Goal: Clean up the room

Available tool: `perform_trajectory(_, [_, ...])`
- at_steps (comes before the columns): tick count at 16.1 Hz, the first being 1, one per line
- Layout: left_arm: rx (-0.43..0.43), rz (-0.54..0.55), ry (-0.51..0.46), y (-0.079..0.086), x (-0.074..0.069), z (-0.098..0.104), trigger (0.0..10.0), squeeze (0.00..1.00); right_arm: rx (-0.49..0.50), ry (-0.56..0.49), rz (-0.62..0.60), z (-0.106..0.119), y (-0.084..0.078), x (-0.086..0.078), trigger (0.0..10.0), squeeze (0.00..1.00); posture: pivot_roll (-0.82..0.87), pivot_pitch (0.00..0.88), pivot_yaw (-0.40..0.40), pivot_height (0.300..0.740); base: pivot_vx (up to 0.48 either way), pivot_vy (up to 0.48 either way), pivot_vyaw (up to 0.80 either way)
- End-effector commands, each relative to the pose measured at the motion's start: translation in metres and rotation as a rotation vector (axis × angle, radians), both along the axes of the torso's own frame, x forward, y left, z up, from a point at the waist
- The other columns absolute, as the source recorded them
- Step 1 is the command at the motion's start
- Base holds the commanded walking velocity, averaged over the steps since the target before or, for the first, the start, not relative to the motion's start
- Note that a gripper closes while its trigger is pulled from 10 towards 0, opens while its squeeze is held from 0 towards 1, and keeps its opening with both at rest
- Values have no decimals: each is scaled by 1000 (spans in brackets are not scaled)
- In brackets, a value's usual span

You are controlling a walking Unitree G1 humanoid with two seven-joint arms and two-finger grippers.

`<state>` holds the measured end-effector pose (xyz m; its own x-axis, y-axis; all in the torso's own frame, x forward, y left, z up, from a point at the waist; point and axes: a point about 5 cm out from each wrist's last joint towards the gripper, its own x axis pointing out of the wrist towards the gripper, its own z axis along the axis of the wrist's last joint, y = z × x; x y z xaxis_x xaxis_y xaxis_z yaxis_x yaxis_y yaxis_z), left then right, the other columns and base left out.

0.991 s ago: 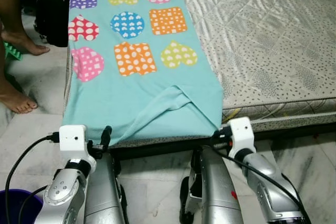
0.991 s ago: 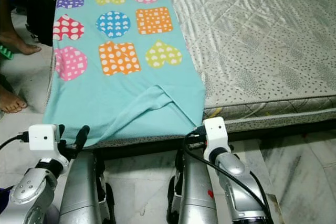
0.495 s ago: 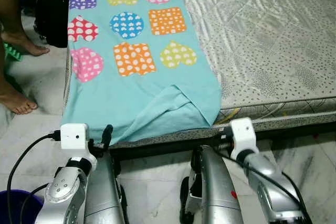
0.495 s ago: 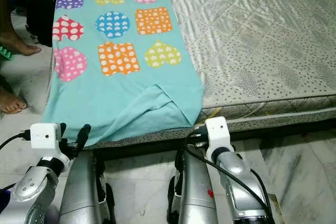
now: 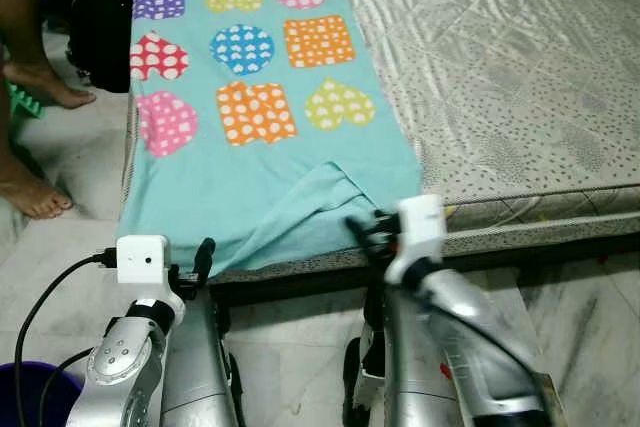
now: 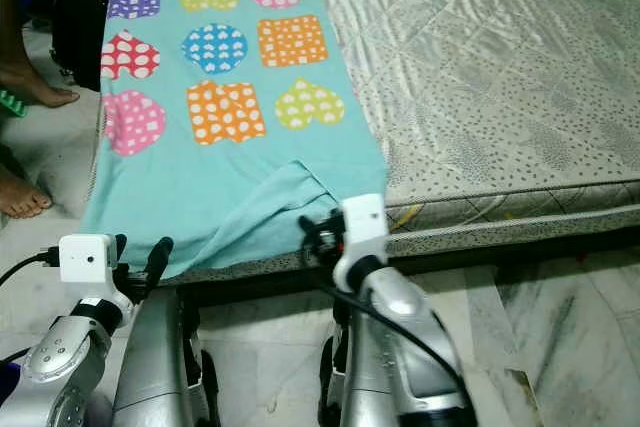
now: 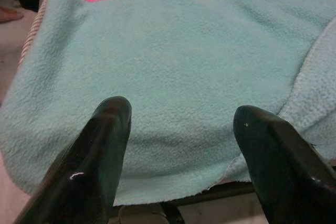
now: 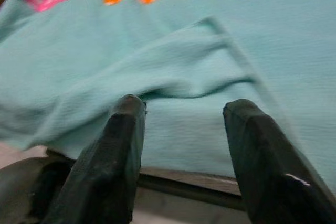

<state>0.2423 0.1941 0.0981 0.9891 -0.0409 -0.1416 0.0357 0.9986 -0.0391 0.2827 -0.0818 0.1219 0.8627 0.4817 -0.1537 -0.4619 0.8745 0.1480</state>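
A teal fleece blanket (image 5: 250,162) printed with coloured hearts and squares lies along the left side of the bed, its near end hanging over the edge. A folded-over flap (image 5: 322,202) sits at its near right corner. My left gripper (image 5: 192,269) is open just below the blanket's near left edge; in the left wrist view its fingers (image 7: 107,129) frame the hem with nothing between them. My right gripper (image 5: 364,230) is open at the folded flap, and the right wrist view shows the flap (image 8: 178,77) just beyond the gripper (image 8: 181,109).
The bare quilted mattress (image 5: 520,77) takes up the right side, on a dark bed frame (image 5: 570,247). A person's bare feet (image 5: 35,192) stand on the marble floor at the left, beside a black bag (image 5: 100,17). A purple bucket (image 5: 18,392) sits at my lower left.
My right arm has swung left from the blanket's right corner to the folded flap. The left arm has stayed put.
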Motion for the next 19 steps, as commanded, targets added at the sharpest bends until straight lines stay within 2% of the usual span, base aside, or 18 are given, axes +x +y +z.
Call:
perform_trajectory(1, [11, 1, 6, 3, -4, -2, 10000, 0, -17, -7, 16, -4, 13, 1, 10000, 1000, 35, 269, -19, 540, 0, 0, 0])
perform_trajectory(4, [24, -9, -29, 0, -6, 7, 10000, 0, -69, -74, -35, -4, 40, 23, 10000, 1000, 68, 288, -19, 540, 0, 0, 0])
perform_trajectory(6, [23, -13, -29, -1, -10, 8, 10000, 0, -104, -106, -65, -3, 44, 33, 10000, 1000, 79, 298, -22, 540, 0, 0, 0])
perform_trajectory(8, [20, -15, -15, 0, -17, 9, 10000, 0, -155, -141, -158, -1, 42, 53, 10000, 1000, 96, 313, -23, 540, 0, 0, 0])
perform_trajectory(12, [-10, -136, 8, -11, -31, 12, 10000, 0, -267, -190, -255, 4, 29, 77, 10000, 1000, 114, 323, -29, 540, 0, 0, 0])
perform_trajectory(14, [-19, -147, 13, -12, -33, 12, 10000, 0, -310, -191, -282, 4, 22, 84, 10000, 969, 112, 324, -32, 540, 0, 0, 0])
perform_trajectory(15, [-15, -157, 12, -13, -33, 12, 10000, 0, -344, -195, -282, 4, 20, 87, 10000, 631, 111, 323, -32, 540, 0, 0, 0])
perform_trajectory(16, [-14, -165, 12, -14, -33, 12, 10000, 0, -354, -193, -288, 3, 19, 88, 10000, 380, 110, 322, -34, 540, 0, 0, 0])
perform_trajectory(17, [-5, -185, 12, -18, -32, 13, 10000, 0, -385, -192, -294, 0, 16, 90, 10000, 0, 110, 319, -37, 540, 0, 0, 0])
perform_trajectory(19, [-7, -188, 14, -19, -31, 13, 10000, 0, -445, -175, -277, -8, 13, 89, 10000, 0, 109, 317, -39, 540, 0, 0, 0])
